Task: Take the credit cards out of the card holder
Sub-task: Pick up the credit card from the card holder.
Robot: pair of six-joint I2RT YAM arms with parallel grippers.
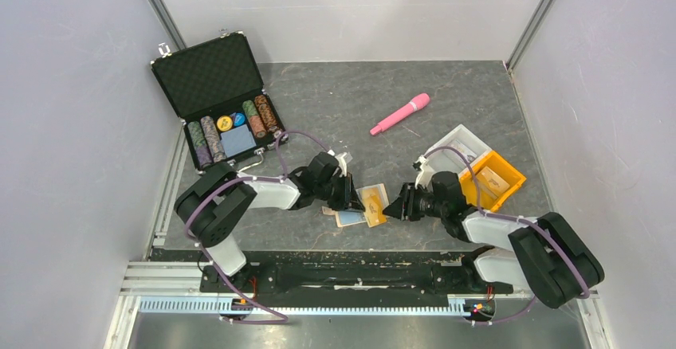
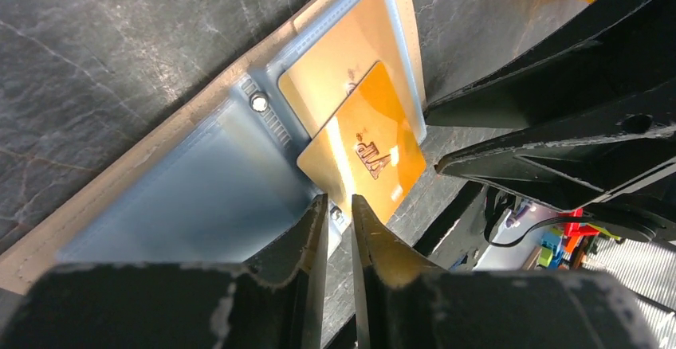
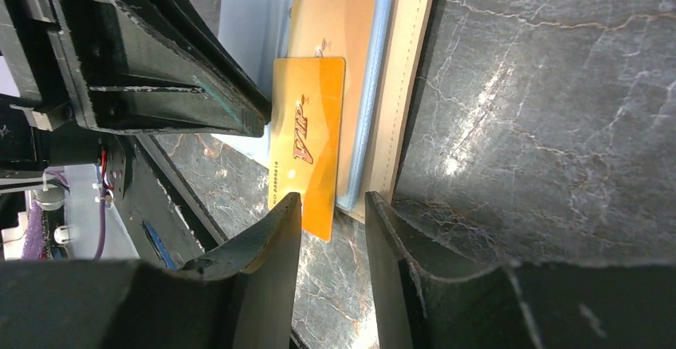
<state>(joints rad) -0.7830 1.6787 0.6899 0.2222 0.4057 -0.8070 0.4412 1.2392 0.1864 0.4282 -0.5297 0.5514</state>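
Observation:
The card holder (image 1: 351, 218) lies open on the table between my two grippers, tan outside (image 3: 406, 86) and pale blue inside (image 2: 159, 190). A gold-tan credit card (image 3: 331, 26) sits in its clear sleeve. An orange credit card (image 3: 307, 146) marked VIP sticks halfway out of the sleeve, and also shows in the left wrist view (image 2: 367, 150). My right gripper (image 3: 332, 201) is open, and the orange card's free end lies just between its fingertips. My left gripper (image 2: 339, 201) is nearly closed at the holder's spine by a rivet, its jaws a narrow slit apart.
A black poker-chip case (image 1: 223, 102) stands open at the back left. A pink pen-like stick (image 1: 400, 114) lies at mid-back. An orange tray (image 1: 510, 175) with a card in it and a clear tray (image 1: 461, 143) sit behind the right arm.

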